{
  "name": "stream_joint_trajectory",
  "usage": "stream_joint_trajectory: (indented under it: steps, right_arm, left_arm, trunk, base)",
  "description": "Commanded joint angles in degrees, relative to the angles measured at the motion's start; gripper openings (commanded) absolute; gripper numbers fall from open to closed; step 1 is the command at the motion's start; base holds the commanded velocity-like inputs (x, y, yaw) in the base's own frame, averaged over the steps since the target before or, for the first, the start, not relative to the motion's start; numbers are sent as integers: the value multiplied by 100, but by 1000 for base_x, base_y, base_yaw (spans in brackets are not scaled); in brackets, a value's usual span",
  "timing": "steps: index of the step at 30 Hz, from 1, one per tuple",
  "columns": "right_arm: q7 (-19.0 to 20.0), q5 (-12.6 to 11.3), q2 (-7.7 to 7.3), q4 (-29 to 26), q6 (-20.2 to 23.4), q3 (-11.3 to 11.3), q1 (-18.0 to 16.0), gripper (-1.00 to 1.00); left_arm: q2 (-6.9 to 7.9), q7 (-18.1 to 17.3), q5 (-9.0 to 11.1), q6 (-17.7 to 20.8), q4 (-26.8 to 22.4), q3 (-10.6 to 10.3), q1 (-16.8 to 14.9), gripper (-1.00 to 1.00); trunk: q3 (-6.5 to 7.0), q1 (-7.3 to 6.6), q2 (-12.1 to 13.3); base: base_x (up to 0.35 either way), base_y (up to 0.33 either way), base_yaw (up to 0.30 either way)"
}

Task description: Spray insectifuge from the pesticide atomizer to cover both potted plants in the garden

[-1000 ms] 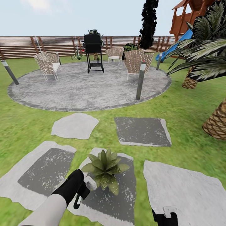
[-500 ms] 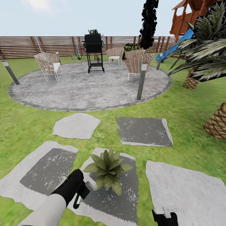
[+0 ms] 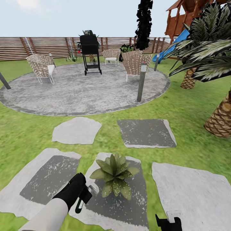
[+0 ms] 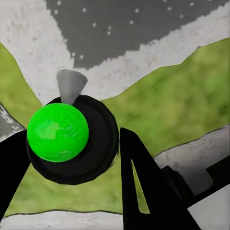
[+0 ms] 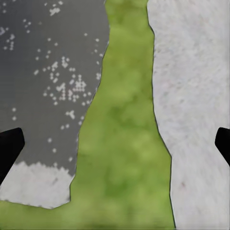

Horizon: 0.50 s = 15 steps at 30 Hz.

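We see left gripper (image 3: 84, 195) clamped on sprayer (image 3: 87, 193), its white head just beside potted plant (image 3: 115, 175), which sits on grey stepping stone (image 3: 126, 205) in lawn (image 3: 25, 134). In left wrist view we see sprayer's green ball top (image 4: 57, 132) between dark fingers (image 4: 143, 191). Right gripper (image 3: 169, 220) low at our right over pale stone (image 3: 195, 192), fingers (image 5: 9, 148) spread wide, holding nothing. Round patio (image 3: 83, 93) and fence (image 3: 48, 46) beyond.
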Motion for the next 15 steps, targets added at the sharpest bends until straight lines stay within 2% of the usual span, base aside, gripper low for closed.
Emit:
stream_joint_trajectory:
  steps: [1, 15]
  right_arm:
    - [38, 13, 0, 1, -20, -48, -5, 100]
    - [38, 13, 0, 8, -20, -45, -5, 100]
  left_arm:
    - [0, -57, -62, 8, -8, -7, -1, -100]
    - [-22, -58, -84, -9, 101, -67, 7, -100]
  trunk:
    - [-5, -1, -2]
    - [-5, -1, -2]
  base:
    - [0, 17, -12]
    - [0, 2, -1]
